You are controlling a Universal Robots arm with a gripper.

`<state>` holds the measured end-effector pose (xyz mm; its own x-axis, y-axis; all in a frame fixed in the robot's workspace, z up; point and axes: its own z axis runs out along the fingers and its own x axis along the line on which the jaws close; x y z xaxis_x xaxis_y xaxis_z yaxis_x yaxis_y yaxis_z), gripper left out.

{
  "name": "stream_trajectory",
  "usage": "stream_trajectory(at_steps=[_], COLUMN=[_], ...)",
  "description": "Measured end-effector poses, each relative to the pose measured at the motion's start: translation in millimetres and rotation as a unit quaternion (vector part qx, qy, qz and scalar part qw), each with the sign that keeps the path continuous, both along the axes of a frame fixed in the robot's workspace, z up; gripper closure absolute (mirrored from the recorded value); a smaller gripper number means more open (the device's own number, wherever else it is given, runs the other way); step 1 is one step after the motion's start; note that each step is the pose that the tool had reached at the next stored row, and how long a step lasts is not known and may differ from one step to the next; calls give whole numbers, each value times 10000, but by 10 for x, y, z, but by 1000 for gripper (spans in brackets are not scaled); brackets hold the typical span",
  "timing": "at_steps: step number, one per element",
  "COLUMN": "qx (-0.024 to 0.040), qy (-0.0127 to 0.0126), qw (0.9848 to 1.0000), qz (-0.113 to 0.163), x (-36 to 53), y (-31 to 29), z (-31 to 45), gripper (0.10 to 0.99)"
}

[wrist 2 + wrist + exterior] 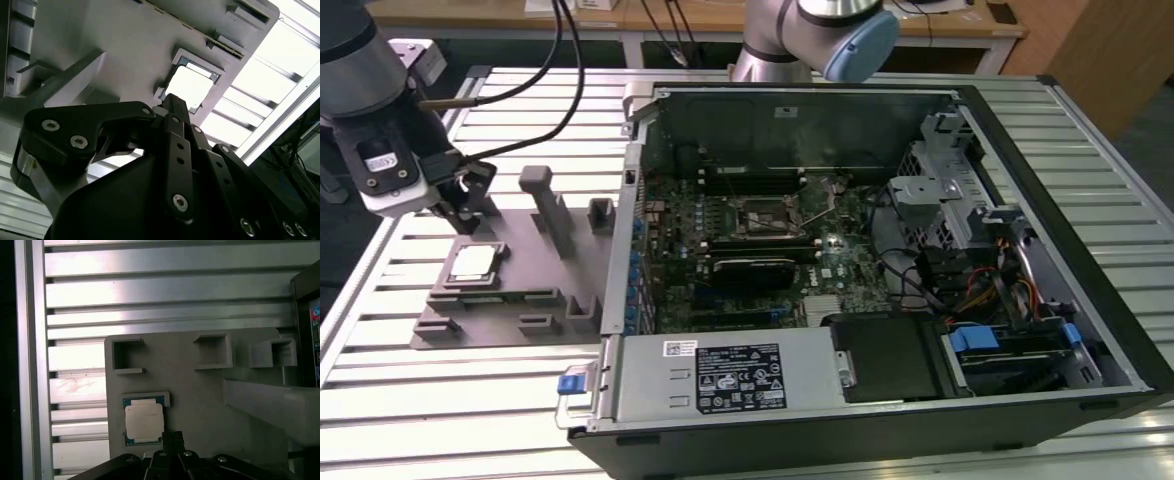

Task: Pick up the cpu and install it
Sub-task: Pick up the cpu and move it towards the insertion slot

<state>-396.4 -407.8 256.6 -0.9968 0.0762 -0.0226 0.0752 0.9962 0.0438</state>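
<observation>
Close by the pincer [172, 437], cpu [144, 421] flat in grey holder [200, 405]

Arm [371, 75] was out at the exterior view's left, wrist [390, 165] pointed down and tilted slightly. Jaws were pressed together, nothing between them.

A slatted aluminium surface [440, 400] carries a grey holder plate [520, 275] at the exterior view's left, with an open computer case [854, 440] beside it.
</observation>
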Motion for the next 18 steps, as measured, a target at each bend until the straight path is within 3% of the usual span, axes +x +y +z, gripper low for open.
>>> stream_trajectory(at_steps=[7, 12, 18], qx=[0, 0, 1], qy=[0, 0, -1], qw=[10000, 10000, 10000], qz=[0, 0, 0], x=[-71, -174, -238], y=[-1, -1, -1], z=[-93, -192, -298], gripper=[980, 980, 980])
